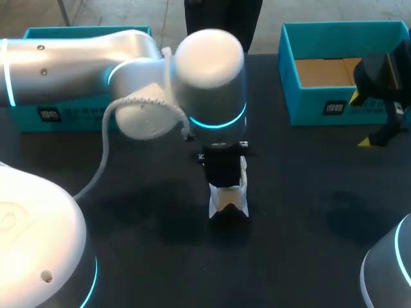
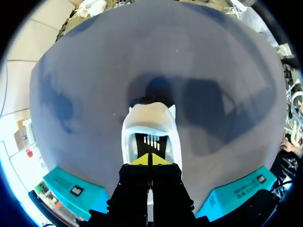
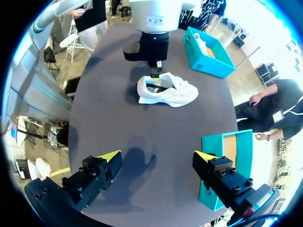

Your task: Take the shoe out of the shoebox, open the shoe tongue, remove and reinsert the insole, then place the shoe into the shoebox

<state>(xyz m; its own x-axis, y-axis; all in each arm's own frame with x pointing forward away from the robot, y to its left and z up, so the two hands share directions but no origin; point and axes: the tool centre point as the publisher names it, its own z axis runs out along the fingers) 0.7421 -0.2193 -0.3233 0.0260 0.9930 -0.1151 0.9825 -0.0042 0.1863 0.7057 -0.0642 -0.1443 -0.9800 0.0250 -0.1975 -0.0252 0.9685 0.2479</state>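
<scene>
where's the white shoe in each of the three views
head view: white shoe mid-table, partly hidden under the left gripper
left wrist view: directly under that gripper's yellow tips
right wrist view: well ahead of the right gripper, on the table
shared landmark: the left gripper over the shoe's opening

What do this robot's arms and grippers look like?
The left arm and right arm are glossy white rounded links with glowing cyan rings at joints. A white cable loops along the left arm. The left gripper and right gripper have blocky black bodies and black fingers ending in bright yellow wedge tips.
</scene>
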